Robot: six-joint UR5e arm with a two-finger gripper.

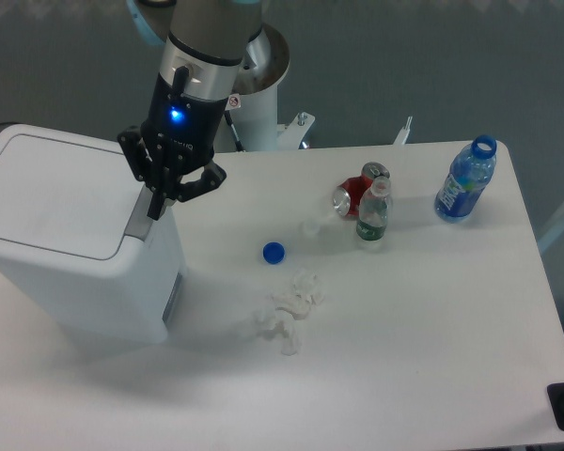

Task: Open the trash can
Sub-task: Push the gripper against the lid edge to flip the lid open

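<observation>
Gripper point(156, 209) first: mine hangs at the right rim of the trash can point(70, 254), its fingers drawn together into one dark point that sits right on the grey push tab point(139, 218). I think the tips are touching the tab, though from this angle I cannot be sure. Nothing is held between them.

That trash can is the big white boxy bin at the left end of the white table point(432, 338), its flat lid point(56, 193) lying down and shut. I will place everything else from it.

Farthest from the trash can, near the table's far right corner, stands a capped blue water bottle point(465, 180). Closer in, past the middle of the table, a small capped clear bottle point(373, 213) stands upright, and a red soda can point(355, 194) lies on its side just behind it, touching or nearly so. Just right of the bin's front lower corner lies a crumpled white tissue point(288, 313). Between that tissue and the small bottle, nearer the bin, rests a blue bottle cap point(274, 252).
</observation>
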